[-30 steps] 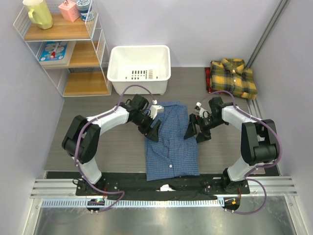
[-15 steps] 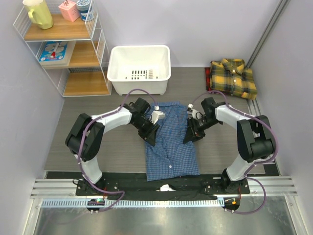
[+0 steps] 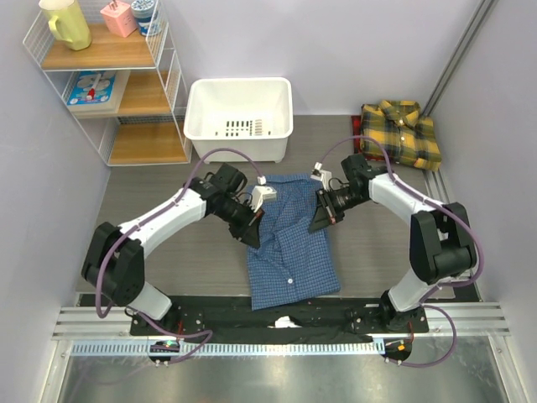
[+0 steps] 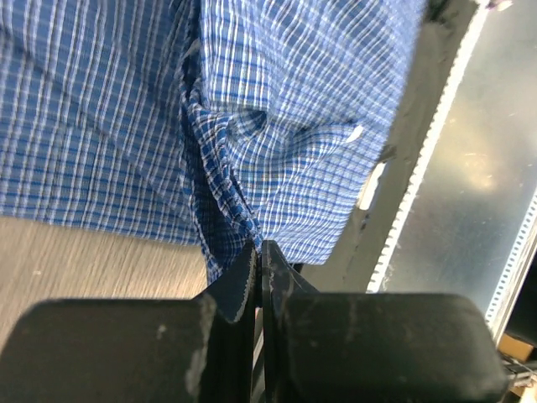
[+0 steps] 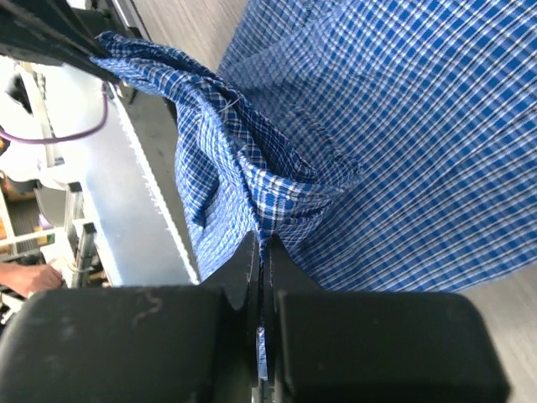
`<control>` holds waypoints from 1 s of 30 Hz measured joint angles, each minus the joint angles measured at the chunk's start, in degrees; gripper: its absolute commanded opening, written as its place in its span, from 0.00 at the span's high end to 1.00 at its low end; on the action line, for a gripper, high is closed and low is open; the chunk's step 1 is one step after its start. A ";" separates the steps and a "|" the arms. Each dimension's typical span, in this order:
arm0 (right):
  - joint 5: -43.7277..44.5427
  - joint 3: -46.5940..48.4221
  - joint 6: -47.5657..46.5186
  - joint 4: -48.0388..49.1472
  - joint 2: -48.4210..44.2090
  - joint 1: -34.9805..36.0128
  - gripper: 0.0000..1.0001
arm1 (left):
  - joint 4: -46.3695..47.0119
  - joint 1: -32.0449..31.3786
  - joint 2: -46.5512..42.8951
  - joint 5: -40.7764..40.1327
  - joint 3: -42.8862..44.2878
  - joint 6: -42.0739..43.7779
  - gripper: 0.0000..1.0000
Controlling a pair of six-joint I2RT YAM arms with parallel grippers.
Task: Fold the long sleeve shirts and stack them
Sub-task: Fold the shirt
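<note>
Top view, centre: blue shirt (image 3: 291, 256) is partly lifted off the grey wood-grain table (image 3: 168, 252). Its collar end points toward the upper frame and its hem sits over the black strip (image 3: 218, 312) at the bottom.

- Left gripper (image 3: 250, 228) is at the shirt's left edge. In the left wrist view the jaws are pressed together on a bunched ridge of the cloth.
- Right gripper (image 3: 323, 220) is at the shirt's right edge. In the right wrist view the jaws are likewise clamped tight on a gathered fold.
- The shirt narrows between the two pinch points and spreads wider below them.

Room: bare table runs left of the shirt toward the left wall, with a narrower bare band on its right. White basket (image 3: 239, 113) stands above the collar, near it but apart. Wire shelf rack (image 3: 109, 84) fills the upper left corner.

Yellow-and-dark plaid shirt (image 3: 401, 132) is folded at upper right, close to the right wall and well apart from the blue one.

Materials:
- Blue shirt: thin woven cloth, fine blue-white check, white buttons down the front, soft creases radiating from each pinch.
- Basket: rigid white plastic, rounded corners, slotted near wall.
- Rack: white wire, wooden boards.
</note>
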 measured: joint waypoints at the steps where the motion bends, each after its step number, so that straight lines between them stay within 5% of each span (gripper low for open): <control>1: 0.04 0.07 -0.72 0.44 0.52 0.00 0.99 | 0.11 0.00 0.31 -0.42 -0.31 -0.02 0.98; 11: 7.98 -0.46 -1.22 2.27 12.04 0.09 0.95 | 5.42 0.44 17.27 -7.74 -0.50 -1.60 0.77; 20: 12.26 -1.40 4.35 4.92 13.62 0.09 0.83 | 8.76 5.09 16.09 -7.10 0.55 -5.18 0.50; 30: 10.64 -4.22 13.86 10.08 13.27 -0.44 0.81 | 15.54 3.50 18.82 -5.73 6.99 -9.16 0.54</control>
